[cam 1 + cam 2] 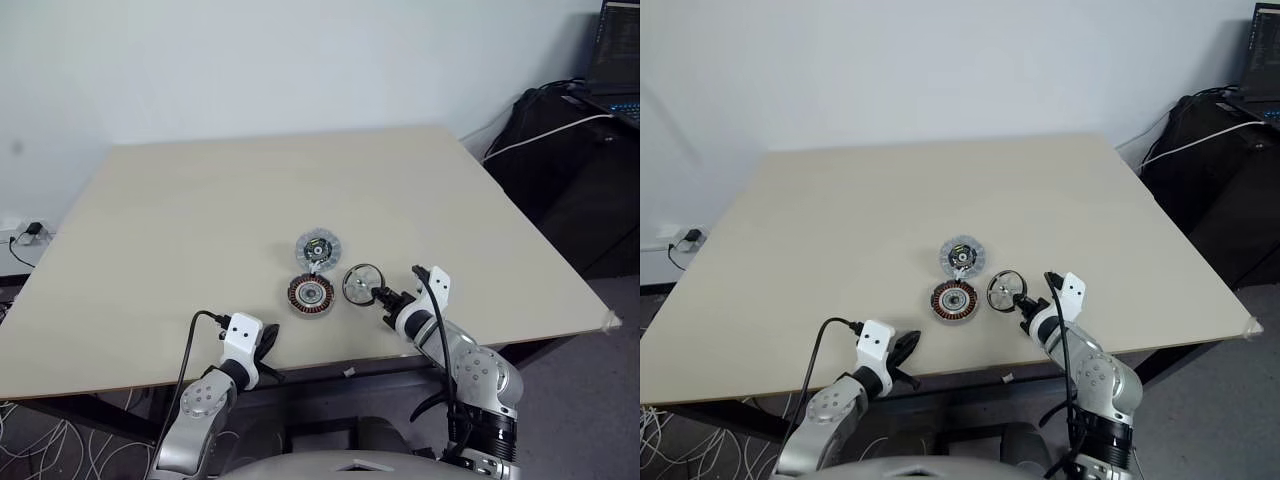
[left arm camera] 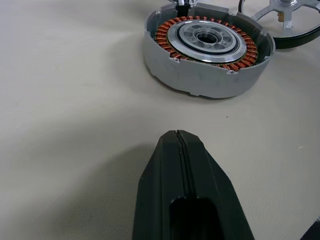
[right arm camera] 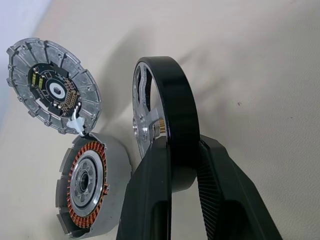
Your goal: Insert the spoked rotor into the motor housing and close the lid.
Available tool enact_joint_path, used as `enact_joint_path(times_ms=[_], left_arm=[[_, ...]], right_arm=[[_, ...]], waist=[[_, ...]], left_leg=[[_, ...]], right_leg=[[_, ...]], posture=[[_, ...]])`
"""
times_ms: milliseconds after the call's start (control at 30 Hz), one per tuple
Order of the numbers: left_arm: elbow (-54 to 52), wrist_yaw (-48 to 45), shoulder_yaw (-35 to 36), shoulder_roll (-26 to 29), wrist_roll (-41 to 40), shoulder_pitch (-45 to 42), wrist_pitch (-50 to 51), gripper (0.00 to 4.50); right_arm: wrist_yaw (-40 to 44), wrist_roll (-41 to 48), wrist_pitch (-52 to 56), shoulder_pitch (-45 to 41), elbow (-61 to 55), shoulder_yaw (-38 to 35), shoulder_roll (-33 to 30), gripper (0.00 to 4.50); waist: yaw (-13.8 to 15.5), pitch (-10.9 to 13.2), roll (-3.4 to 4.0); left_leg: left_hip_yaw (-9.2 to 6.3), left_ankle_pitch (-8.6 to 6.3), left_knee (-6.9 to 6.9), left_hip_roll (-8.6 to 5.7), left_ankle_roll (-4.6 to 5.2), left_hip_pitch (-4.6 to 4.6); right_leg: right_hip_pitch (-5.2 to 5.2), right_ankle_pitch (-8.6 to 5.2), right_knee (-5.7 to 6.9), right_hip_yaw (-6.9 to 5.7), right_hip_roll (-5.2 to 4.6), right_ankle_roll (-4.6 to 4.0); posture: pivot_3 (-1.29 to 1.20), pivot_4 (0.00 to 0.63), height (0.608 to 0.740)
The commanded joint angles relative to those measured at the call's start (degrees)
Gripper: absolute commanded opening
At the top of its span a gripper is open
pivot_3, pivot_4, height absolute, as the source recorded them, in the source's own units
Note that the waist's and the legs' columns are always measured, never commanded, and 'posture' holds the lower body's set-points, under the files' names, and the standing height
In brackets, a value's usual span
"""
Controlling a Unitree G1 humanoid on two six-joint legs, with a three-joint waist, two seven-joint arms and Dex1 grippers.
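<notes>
Here right pincer point(image 3: 182, 165) hides spoked rotor's point(image 3: 170, 100) rim.

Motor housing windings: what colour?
Copper-orange, ringing the silver hub of the motor housing; clearest in the left wrist view.

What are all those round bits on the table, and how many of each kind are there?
Spoked rotor, black ring with silver spokes, gripped by the right gripper: 1
Motor housing with copper windings: 1
Lid, grey, circuit face up: 1
Total: 3 round parts
</notes>
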Motion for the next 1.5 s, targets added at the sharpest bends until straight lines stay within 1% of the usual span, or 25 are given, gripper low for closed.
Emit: enact_joint_path(times_ms=[33, 167, 300, 467, 633, 767, 867, 1033, 1300, 1500], left_arm=[[-2.3, 0.2, -0.1, -0.2, -0.5, -0.9, -0.6, 0.00], [-2.2, 0.5, 0.0, -0.3, -0.6, -0.8, -0.6, 0.00], [-2.1, 0.5, 0.1, -0.3, -0.6, -0.6, -0.7, 0.00], [-1.9, 0.2, 0.0, -0.1, -0.6, -0.9, -0.6, 0.00], [-2.0, 0.1, 0.0, -0.2, -0.9, -0.8, -0.4, 0.00], [-2.1, 0.2, 0.1, -0.2, -1.2, -0.6, -0.3, 0.00], [-2.1, 0.3, 0.1, -0.1, -1.4, -0.4, -0.3, 0.00], [-2.2, 0.4, 0.0, 0.0, -1.6, -0.2, -0.2, 0.00], [-2.3, 0.8, 0.1, -0.1, -1.8, 0.1, -0.3, 0.00], [-2.7, 1.0, 0.2, 0.0, -1.9, 0.4, -0.1, 0.00]], right_arm=[[-0.8, 4.7, 1.1, -0.9, -2.0, -2.7, 1.4, 0.40], [-4.2, 12.4, 0.6, -1.7, -2.3, -8.1, 3.9, 0.40], [-6.8, 17.1, 0.0, -1.7, -3.6, -9.1, 3.7, 0.40], [-10.9, 23.9, 3.0, -0.9, -4.3, -6.3, 4.8, 0.40], [-13.7, 29.7, 3.4, -1.0, -3.0, -2.2, 6.8, 0.40], [-13.8, 30.3, 2.9, -1.2, -1.6, 2.7, 6.6, 0.40], [-13.7, 32.5, 2.5, -1.7, -0.3, 5.7, 7.3, 0.40], [-13.5, 33.9, 2.1, -2.9, 3.8, 9.3, 6.4, 0.40], [-12.0, 32.5, -0.7, -4.5, 10.1, 11.5, 4.8, 0.40], [-10.9, 31.9, -2.1, -5.0, 11.5, 12.0, 4.2, 0.40]], waist=[[0.1, 0.0, 0.00], [0.1, 0.0, 0.03], [-0.2, 0.1, 0.11], [-0.5, 0.1, 0.18], [-0.6, 0.1, 0.20], [-0.7, 0.1, 0.19], [-0.7, 0.2, 0.17], [-0.7, 0.2, 0.13], [-0.7, 0.3, 0.03], [-0.7, 0.3, -0.01]], left_leg=[[0.00, 0.00, 0.00, 0.00, 0.00, 0.00], [0.00, 0.00, 0.00, 0.00, 0.01, -0.01], [0.00, -0.01, -0.02, 0.01, -0.01, -0.02], [0.00, 0.04, -0.04, 0.02, 0.08, -0.03], [0.00, 0.08, -0.05, 0.02, 0.16, -0.05], [0.00, 0.07, -0.05, 0.03, 0.15, -0.05], [0.00, 0.08, -0.05, 0.03, 0.16, -0.07], [-0.01, 0.08, -0.06, 0.03, 0.17, -0.09], [-0.01, 0.07, -0.06, 0.02, 0.17, -0.10], [-0.01, 0.08, -0.06, 0.03, 0.18, -0.10]], right_leg=[[0.00, 0.00, 0.00, 0.00, 0.00, 0.00], [0.00, 0.00, -0.01, 0.00, -0.02, 0.00], [-0.02, -0.01, -0.01, 0.00, 0.00, 0.00], [-0.04, -0.02, -0.01, 0.00, -0.01, -0.02], [-0.04, -0.02, -0.01, 0.01, -0.03, -0.03], [-0.06, -0.03, -0.02, 0.01, -0.03, -0.03], [-0.06, -0.03, -0.02, 0.00, -0.03, -0.03], [-0.08, -0.03, -0.03, 0.00, -0.04, -0.03], [-0.09, -0.03, -0.04, 0.00, -0.03, -0.04], [-0.09, -0.03, -0.04, -0.01, -0.02, -0.04]], posture=[[0.00, 0.000, 0.740], [0.00, 0.000, 0.740], [0.00, 0.000, 0.740], [0.00, 0.000, 0.740], [0.00, 0.000, 0.740], [0.00, 0.000, 0.740], [0.00, 0.000, 0.740], [0.00, 0.000, 0.740], [0.00, 0.000, 0.740], [0.00, 0.000, 0.740]])
